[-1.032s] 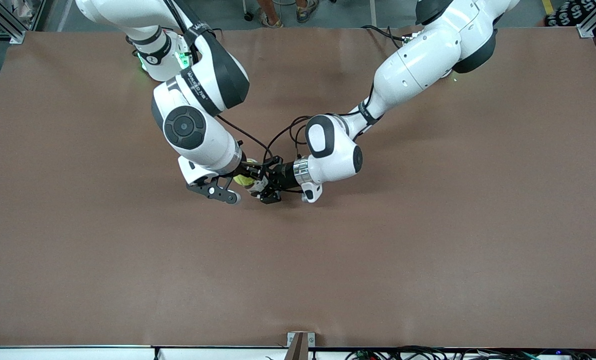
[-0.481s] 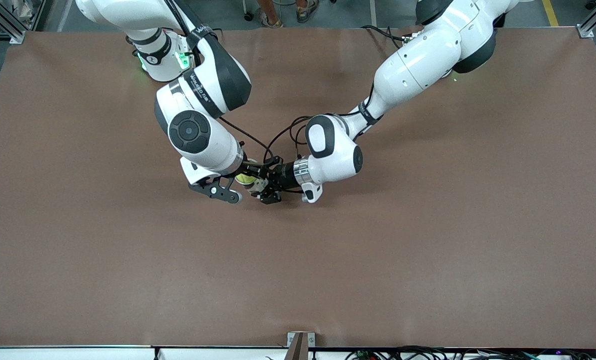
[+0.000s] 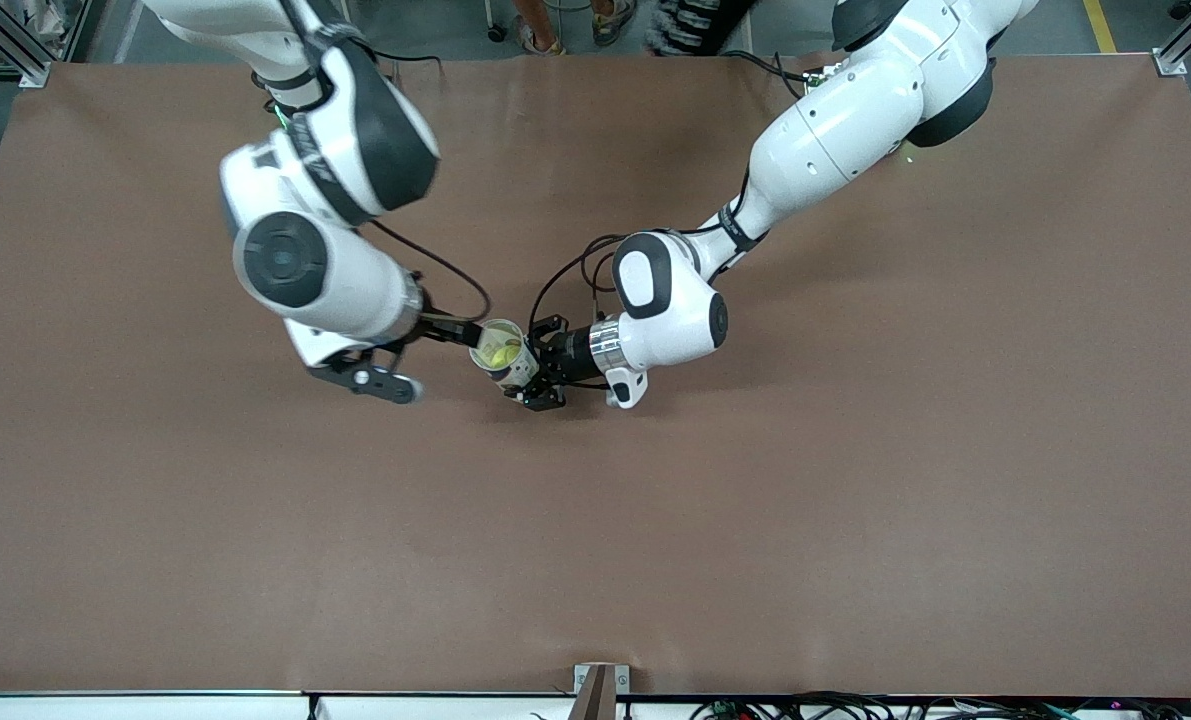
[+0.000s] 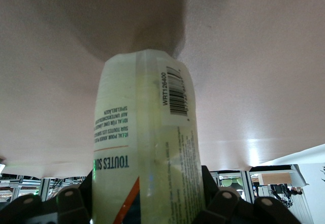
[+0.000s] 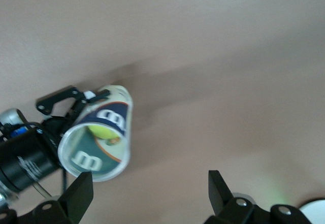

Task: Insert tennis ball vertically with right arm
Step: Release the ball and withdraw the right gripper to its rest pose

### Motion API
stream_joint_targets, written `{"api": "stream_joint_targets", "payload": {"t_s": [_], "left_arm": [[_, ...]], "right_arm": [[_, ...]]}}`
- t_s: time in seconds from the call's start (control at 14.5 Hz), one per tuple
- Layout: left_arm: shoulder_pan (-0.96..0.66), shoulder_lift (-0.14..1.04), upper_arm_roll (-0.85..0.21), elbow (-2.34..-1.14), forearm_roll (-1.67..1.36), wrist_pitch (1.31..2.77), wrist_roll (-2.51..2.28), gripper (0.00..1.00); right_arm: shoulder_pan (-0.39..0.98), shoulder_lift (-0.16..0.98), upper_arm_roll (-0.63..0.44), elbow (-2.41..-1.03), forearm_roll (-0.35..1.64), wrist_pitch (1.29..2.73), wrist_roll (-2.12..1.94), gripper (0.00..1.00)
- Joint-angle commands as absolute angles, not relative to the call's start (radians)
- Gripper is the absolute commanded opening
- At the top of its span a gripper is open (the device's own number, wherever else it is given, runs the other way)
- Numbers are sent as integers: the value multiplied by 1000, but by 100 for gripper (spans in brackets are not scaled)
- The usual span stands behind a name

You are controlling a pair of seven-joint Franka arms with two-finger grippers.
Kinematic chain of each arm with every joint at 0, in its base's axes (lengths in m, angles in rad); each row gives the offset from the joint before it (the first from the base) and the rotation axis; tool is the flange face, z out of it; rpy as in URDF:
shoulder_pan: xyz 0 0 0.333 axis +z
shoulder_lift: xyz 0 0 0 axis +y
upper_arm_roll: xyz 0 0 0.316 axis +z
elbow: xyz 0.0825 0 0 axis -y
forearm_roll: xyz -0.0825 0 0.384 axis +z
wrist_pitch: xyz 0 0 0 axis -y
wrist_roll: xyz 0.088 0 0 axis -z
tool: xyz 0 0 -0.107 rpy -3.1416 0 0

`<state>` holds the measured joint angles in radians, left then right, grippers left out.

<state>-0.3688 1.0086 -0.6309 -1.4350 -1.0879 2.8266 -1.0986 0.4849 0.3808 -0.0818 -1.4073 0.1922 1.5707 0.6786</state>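
Tennis ball [image 3: 501, 352], yellow-green, sits inside a clear can [image 3: 502, 353], seen through the can's open mouth in the front view and again in the right wrist view [image 5: 104, 131]. The can [image 5: 96, 140] stands on the brown worktop [image 3: 655, 520] near its middle and bears a printed label with a large white figure on a dark band. In the left wrist view the can's wall [image 4: 144, 148] fills the middle of the frame, with a barcode and lines of print on it.

Just beside the can, toward the left arm's end of the worktop, the left hand [image 3: 533, 375] is pinching the can from the side, one finger on each side of its wall; the dark finger bodies [image 4: 71, 206] show at either flank of the can in that arm's wrist view. The same hand appears in the right wrist view [image 5: 68, 104], clamped around the can near its lower part.

The right hand [image 3: 370, 375] is over bare worktop beside the can, toward the right arm's end. Its fingers [image 5: 78, 196] are spread wide and hold nothing, and the can shows apart from them in that arm's wrist view.
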Motion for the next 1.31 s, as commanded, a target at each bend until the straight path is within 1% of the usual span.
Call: {"api": "stream_joint_targets", "payload": {"t_s": [0.0,0.14,0.28,0.34,0.62,1.03,1.24], "left_arm": [[-371,1006,-634,-1433,-1129,2835,-1049,77],[-370,1008,-634,-1434,-1211,2835,-961,77],[-376,999,-634,-1439,-1355,2835,-808,77],[-377,997,-634,-1445,-1408,2835,-757,77],[-362,974,-634,-1492,-1431,2835,-729,77],[-313,940,-635,-1562,-1431,2826,-726,77],[-304,934,-635,-1574,-1431,2823,-719,77]], "right_arm": [[405,278,-71,-1457,180,1479,599,100],[370,214,-71,-1506,138,1437,534,100],[336,120,-71,-1612,104,1448,470,100],[316,86,-71,-1641,86,1448,438,100],[187,-14,-71,-1710,68,1447,286,100],[19,-48,-71,-1700,15,1483,39,100],[11,-44,-68,-1658,14,1514,23,100]]}}
